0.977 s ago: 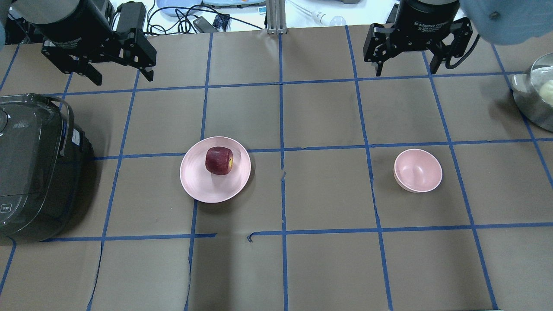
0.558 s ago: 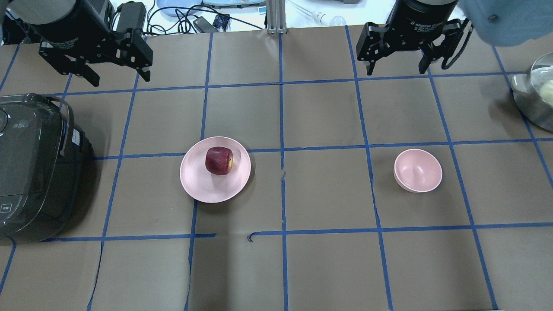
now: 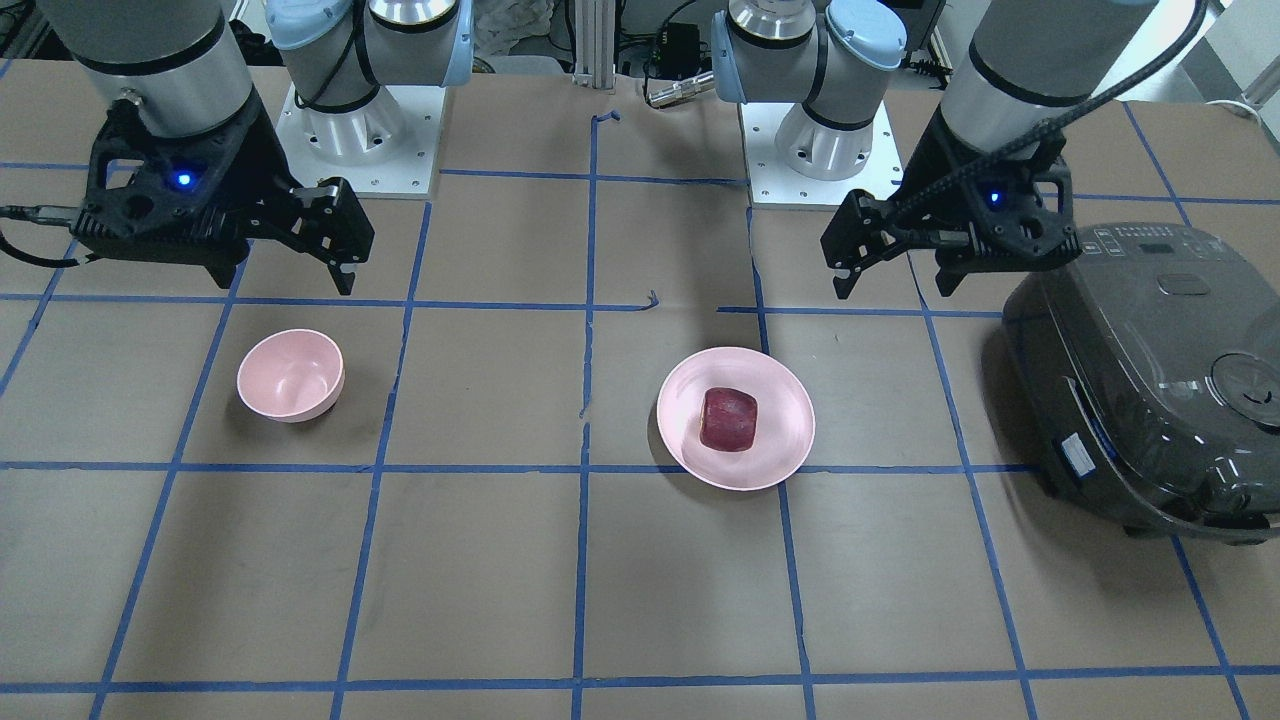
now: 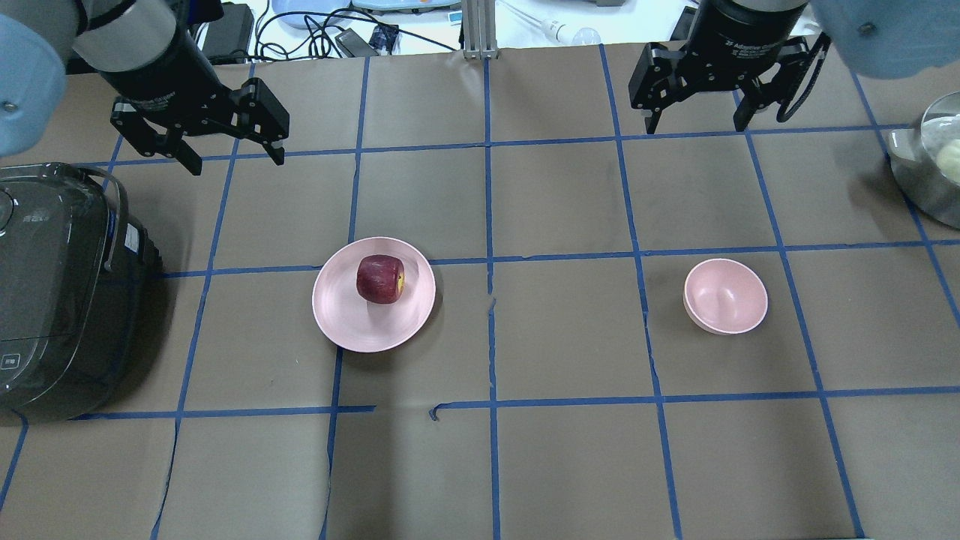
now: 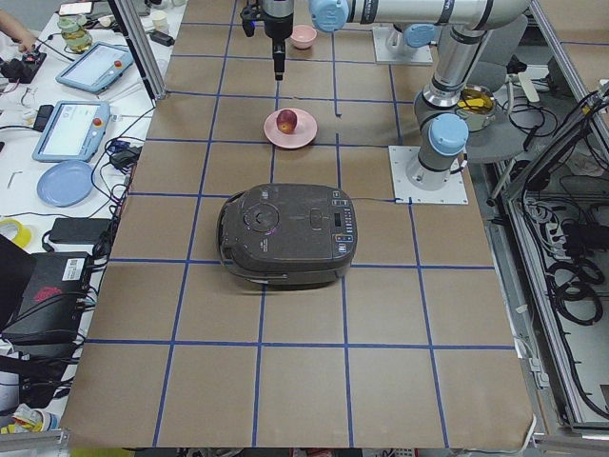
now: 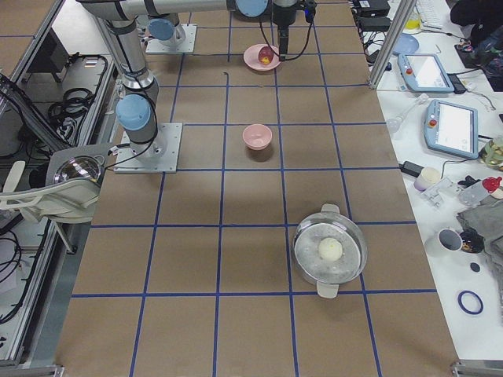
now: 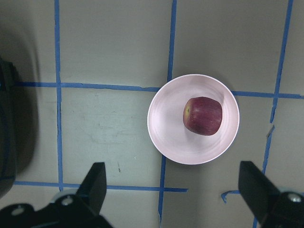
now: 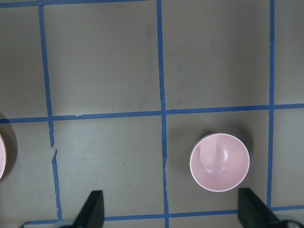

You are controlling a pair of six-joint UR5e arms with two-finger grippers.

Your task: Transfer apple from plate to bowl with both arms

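Apple, dark red with a yellowish patch, lies on the pale pink plate, a little off the plate's middle; the plate rests on the brown, blue-taped counter, on the robot's left half; the small pink bowl stands upright on the right half, well apart from the plate; the left hand hangs high over the counter, clear of plate and apple, its two fingers spread wide and holding nothing; the right hand hangs likewise above the counter, apart from the bowl, fingers spread wide, nothing between them; a dark rice cooker sits near the plate at the robot's left; a steel pot with a pale round lump inside stands at the far right edge.
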